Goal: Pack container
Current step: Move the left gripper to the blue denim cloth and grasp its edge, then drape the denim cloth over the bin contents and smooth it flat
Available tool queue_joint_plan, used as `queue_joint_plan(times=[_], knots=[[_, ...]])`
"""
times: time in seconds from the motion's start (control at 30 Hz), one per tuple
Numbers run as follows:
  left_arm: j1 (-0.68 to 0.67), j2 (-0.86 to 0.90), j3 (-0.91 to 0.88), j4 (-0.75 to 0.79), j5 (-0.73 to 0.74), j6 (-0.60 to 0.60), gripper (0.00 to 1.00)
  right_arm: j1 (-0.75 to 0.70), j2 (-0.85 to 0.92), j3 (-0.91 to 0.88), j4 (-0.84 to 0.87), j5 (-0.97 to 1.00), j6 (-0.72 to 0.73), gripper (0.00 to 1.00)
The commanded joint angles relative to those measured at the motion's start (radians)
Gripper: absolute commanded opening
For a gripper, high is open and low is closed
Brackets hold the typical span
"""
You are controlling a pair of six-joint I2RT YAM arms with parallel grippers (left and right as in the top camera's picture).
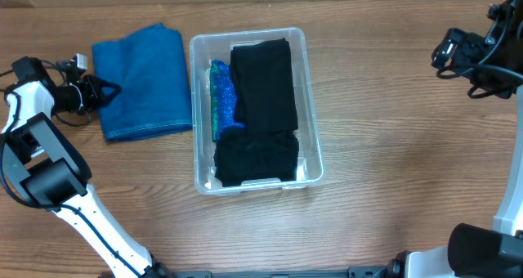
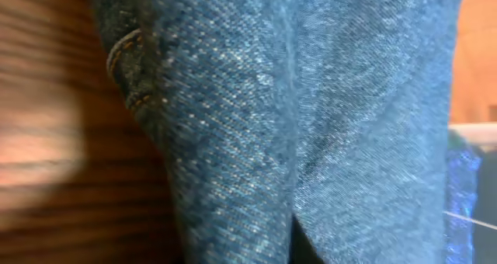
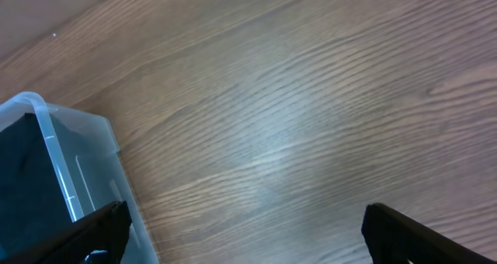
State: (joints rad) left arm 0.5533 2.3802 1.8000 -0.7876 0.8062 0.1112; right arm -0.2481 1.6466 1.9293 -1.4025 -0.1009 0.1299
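Denim jeans (image 2: 295,124), folded, fill nearly the whole left wrist view, with a stitched seam at upper left. Wood table (image 2: 54,178) shows in a strip on the left and at the upper right. Overhead, the jeans lie flat just left of the container (image 1: 310,106), their right edge close to its left wall; can't tell if touching. Left end effector (image 1: 105,91) sits at the jeans' left edge. Its fingers, barely visible in its own camera, are nearly shut, closing on the jeans' edge. Container stands mid-table, long side running top to bottom of the overhead view. Inside are a black folded garment (image 1: 261,78) toward the top, a second black garment (image 1: 256,157) toward the bottom, and a blue sparkly item (image 1: 221,102) squeezed against the left wall. Right end effector (image 3: 248,237) is spread wide, holding nothing, over bare table right of the container's corner. Broad open wood on that side.
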Motion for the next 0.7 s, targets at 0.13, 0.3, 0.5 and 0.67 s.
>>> queue_joint_plan(times=[0.13, 0.3, 0.5, 0.67], knots=[[-0.03, -0.293, -0.002, -0.138, 0.093, -0.011, 0.04, -0.001, -0.012, 0.002, -0.003, -0.006, -0.007, 1.0], [-0.079, -0.596, -0.002, -0.149, 0.089, -0.042, 0.04, -0.001, -0.012, 0.002, -0.014, -0.006, -0.024, 1.0], [-0.236, -0.917, -0.002, -0.106, 0.068, -0.182, 0.04, -0.001, -0.012, 0.002, -0.018, -0.006, -0.033, 1.0], [-0.483, -1.054, -0.002, -0.094, -0.26, -0.348, 0.04, -0.001, -0.012, 0.002, -0.019, -0.006, -0.033, 1.0]])
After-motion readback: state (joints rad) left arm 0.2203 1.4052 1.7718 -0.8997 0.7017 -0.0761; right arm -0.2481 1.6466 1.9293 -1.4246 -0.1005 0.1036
